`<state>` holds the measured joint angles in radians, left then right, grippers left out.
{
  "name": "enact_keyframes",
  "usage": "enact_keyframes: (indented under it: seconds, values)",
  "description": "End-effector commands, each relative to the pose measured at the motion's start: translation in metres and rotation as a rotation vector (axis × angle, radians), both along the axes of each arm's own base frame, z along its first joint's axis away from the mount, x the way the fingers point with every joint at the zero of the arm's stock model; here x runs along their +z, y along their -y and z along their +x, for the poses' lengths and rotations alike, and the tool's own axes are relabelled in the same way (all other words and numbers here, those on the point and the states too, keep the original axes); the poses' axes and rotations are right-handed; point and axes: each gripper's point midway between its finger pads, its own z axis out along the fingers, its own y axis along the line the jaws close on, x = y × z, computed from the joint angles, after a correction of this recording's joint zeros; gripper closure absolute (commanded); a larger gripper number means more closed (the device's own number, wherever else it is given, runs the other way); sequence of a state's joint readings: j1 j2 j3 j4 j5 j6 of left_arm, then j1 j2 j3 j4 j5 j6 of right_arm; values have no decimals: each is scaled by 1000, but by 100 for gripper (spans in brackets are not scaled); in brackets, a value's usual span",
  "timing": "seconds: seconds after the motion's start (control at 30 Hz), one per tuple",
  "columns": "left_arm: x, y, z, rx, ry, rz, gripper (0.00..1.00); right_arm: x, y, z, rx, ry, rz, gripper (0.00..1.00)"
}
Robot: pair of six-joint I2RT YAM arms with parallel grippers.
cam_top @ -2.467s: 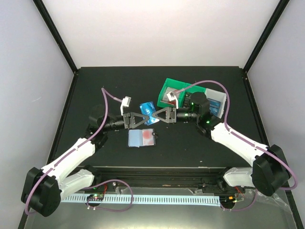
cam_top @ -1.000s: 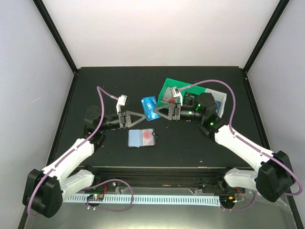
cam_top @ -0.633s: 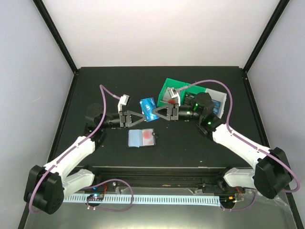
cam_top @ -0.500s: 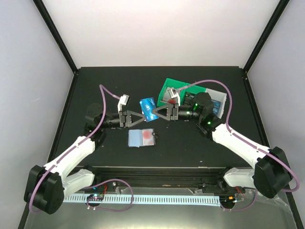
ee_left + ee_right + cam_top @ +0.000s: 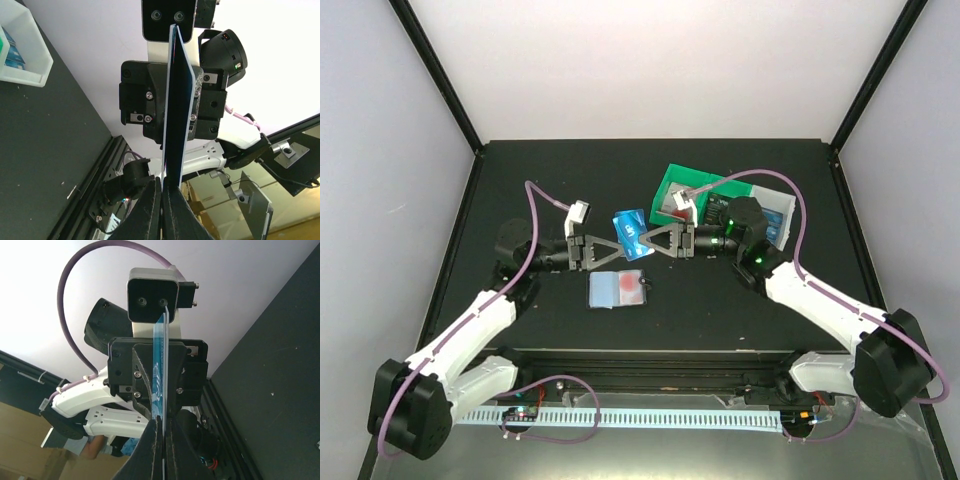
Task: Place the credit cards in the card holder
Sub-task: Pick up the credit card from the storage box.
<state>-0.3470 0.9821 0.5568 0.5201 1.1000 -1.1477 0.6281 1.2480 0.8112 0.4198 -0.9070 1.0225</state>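
though edge-on, thin blue credit card

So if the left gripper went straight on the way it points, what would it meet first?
The right gripper, facing it head-on. Only the blue cards they are shut on span the gap between them.
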Motion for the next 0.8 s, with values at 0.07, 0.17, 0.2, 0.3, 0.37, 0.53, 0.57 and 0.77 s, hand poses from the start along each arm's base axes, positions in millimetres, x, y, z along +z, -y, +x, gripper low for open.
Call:
enact_keyframes:
  seconds: [0.07,0.17,0.2,0.3,0.37,0.53,0.57,0.77]
  values:
    - [23,-25,28,178,81,-4,99,-4,14,-20,81,21,-25,99]
    - [21,-29,32,187,67,4,98,-6,14,-22,91,15,-31,99]
    - [21,-32,34,192,67,6,98,-7,14,-22,93,13,-35,99]
    - [20,-41,41,221,63,20,98,-12,14,-22,103,1,-53,99]
    - [17,-44,44,228,49,40,98,-14,13,-24,118,-3,-55,99]
    - [14,-52,55,252,35,56,98,-19,13,-27,142,-18,-64,99]
    - [13,-53,57,254,29,58,98,-20,12,-27,145,-20,-66,99]
    - [11,-61,70,269,14,66,99,-27,10,-28,177,-41,-79,99]
